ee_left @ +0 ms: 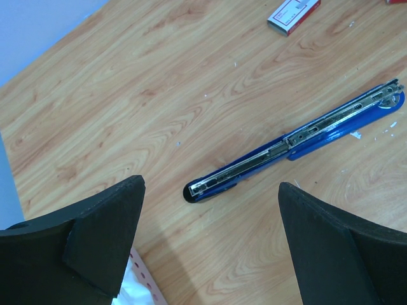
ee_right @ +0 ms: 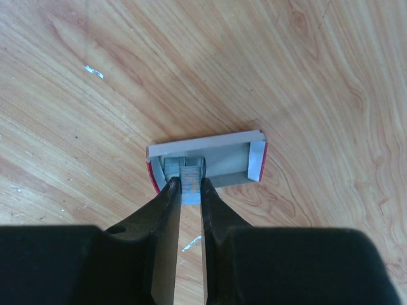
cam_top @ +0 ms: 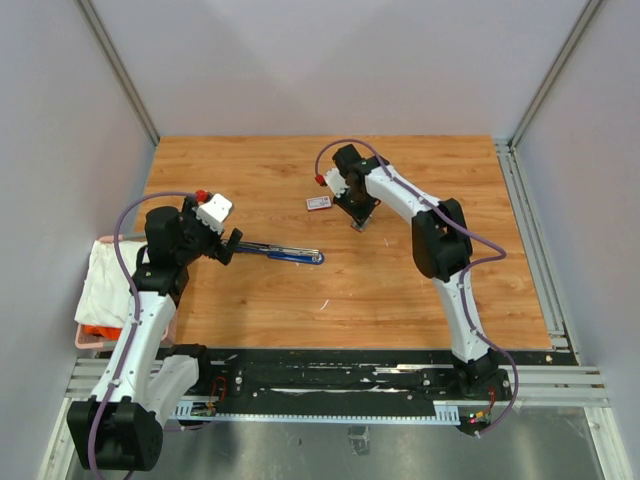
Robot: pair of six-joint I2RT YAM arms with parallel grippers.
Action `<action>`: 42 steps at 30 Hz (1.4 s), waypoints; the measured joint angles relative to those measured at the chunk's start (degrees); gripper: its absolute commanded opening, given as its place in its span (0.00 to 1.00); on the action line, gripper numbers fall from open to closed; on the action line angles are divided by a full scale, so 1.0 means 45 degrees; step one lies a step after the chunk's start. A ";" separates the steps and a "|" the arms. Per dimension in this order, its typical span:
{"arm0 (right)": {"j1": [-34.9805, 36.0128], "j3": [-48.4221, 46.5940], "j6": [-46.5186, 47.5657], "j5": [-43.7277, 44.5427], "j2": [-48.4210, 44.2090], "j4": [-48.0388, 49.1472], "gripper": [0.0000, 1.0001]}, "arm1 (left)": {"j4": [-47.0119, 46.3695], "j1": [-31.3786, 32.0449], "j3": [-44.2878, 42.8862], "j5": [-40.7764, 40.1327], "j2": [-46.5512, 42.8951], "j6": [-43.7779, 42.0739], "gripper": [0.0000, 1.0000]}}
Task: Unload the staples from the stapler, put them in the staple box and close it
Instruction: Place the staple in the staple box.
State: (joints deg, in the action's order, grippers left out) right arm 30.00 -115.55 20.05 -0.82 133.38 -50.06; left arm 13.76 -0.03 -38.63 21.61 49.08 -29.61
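Right gripper pinches staples at the box mouth; a tilted release could scatter them beside the box; left gripper spread wide.

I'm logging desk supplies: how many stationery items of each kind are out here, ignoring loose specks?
Blue stapler: 1
Red-and-white boxes: 2 (closed box, open box)
Strip of staples, between the right fingers: 1
Total: 4

Overhead looks down; close wrist views, the left sharing its stapler.
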 measured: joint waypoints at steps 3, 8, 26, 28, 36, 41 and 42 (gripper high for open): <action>0.0063 0.0000 0.0102 -0.0005 0.0019 -0.0053 0.16 | 0.0000 0.0000 0.0015 0.0000 0.0000 0.0000 0.98; 0.0146 0.0000 0.0204 -0.0010 0.0019 -0.0092 0.16 | 0.0000 0.0000 0.0019 0.0000 0.0010 0.0000 0.98; 0.0223 -0.0291 0.0228 -0.0015 0.0121 -0.0180 0.17 | -0.0005 0.0000 0.0024 0.0000 0.0034 -0.0015 0.98; 0.0223 -0.0291 0.0228 -0.0015 0.0146 -0.0180 0.17 | -0.0005 0.0000 0.0024 0.0000 0.0034 -0.0024 0.98; 0.0228 -0.0291 0.0228 -0.0010 0.0330 -0.0185 0.17 | -0.0005 0.0000 0.0024 0.0000 0.0034 -0.0034 0.98; 0.0228 -0.0291 0.0223 -0.0010 0.0345 -0.0185 0.17 | -0.0005 0.0000 0.0024 0.0000 0.0034 -0.0034 0.98; 0.0228 -0.0291 0.0223 -0.0010 0.0345 -0.0185 0.17 | -0.0005 0.0000 0.0024 0.0000 0.0034 -0.0034 0.98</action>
State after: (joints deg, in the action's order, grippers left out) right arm 31.03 -116.86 21.06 -0.86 134.93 -50.89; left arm 13.74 -0.03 -38.52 21.61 49.23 -29.76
